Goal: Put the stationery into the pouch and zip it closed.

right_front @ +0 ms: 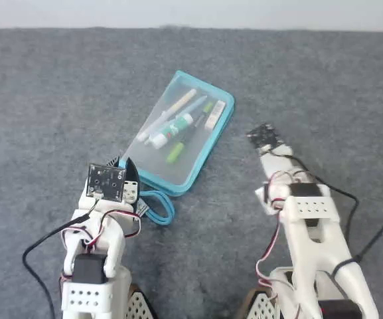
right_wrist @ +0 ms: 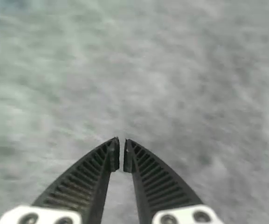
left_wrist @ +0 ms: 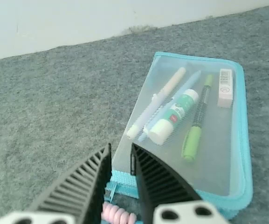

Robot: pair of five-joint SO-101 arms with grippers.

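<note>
Stationery packed, zip in question: the teal-edged pouch (right_front: 178, 143) lies flat in the middle of the grey desk (right_front: 45, 100). A glue stick (left_wrist: 171, 116), a green pen (left_wrist: 192, 135), an eraser (left_wrist: 225, 87) and two pale pens show through its clear face. I have the left end effector (left_wrist: 120, 154) at the pouch's near corner, jaws a narrow gap apart with nothing visibly pinched, because that is where the zipper edge runs and a pink coil (left_wrist: 118, 215) and blue loop (right_front: 159, 206) trail out. The right end effector (right_wrist: 121, 149) hangs closed and empty over bare desk beside the pouch, clear of the work. By my reading, only confirming the zip remains.
</note>
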